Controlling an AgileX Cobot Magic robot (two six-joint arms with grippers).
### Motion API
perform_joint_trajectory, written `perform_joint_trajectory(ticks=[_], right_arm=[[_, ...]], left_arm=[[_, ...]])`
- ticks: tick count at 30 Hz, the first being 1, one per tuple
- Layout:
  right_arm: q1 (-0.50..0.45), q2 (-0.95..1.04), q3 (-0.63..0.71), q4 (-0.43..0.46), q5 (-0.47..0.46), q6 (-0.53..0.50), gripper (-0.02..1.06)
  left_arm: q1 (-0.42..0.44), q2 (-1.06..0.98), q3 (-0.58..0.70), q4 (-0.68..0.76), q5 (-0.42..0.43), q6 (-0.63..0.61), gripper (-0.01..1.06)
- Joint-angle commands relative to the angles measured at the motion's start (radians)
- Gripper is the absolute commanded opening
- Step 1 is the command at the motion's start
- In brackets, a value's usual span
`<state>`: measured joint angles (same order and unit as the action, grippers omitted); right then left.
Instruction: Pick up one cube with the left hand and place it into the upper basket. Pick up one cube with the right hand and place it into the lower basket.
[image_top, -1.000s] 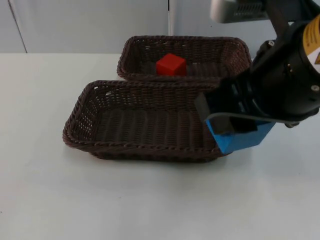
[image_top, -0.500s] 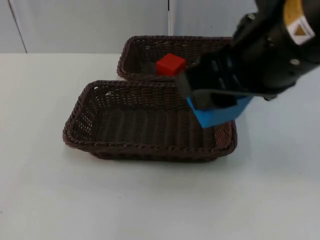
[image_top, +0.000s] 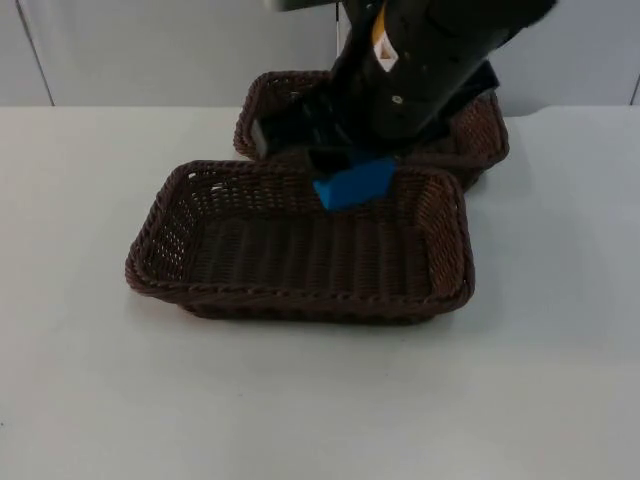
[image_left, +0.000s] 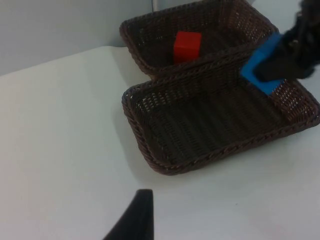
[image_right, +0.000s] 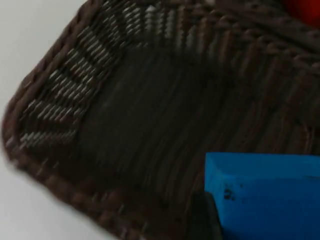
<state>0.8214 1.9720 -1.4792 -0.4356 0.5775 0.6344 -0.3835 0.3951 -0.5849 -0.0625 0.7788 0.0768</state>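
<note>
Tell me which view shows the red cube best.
The left wrist view: the red cube sits unobstructed on the floor of the upper basket. In the top view the right arm covers that spot, with the right gripper holding the blue cube over the lower basket. The right wrist view catches just a red sliver.

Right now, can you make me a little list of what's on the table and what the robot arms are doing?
red cube: lying in the upper basket
blue cube: held in the right gripper, in the air above the lower basket, near its far rim
lower basket: nothing lying in it yet
left gripper: waits above the bare table, off to the side of the baskets
baskets: side by side, rims touching or nearly so
done so far: red cube placed; blue cube not yet let go
</note>
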Motion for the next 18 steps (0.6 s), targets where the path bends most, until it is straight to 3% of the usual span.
perform_joint_trajectory(ticks=[1, 8, 12, 18], right_arm=[[-0.022, 0.059, -0.063, -0.001, 0.002, -0.02, 0.0], [-0.035, 0.191, -0.17, -0.011, -0.059, -0.048, 0.0], [-0.035, 0.269, -0.188, -0.011, -0.163, -0.048, 0.0], [-0.035, 0.302, -0.188, -0.011, -0.179, -0.048, 0.0]], left_arm=[[0.001, -0.007, 0.003, 0.0, -0.006, -0.003, 1.05], [0.001, -0.007, 0.003, 0.0, -0.006, -0.003, 1.05], [0.001, -0.007, 0.003, 0.002, -0.006, -0.003, 1.05], [0.001, -0.007, 0.003, 0.002, -0.006, -0.003, 1.05]])
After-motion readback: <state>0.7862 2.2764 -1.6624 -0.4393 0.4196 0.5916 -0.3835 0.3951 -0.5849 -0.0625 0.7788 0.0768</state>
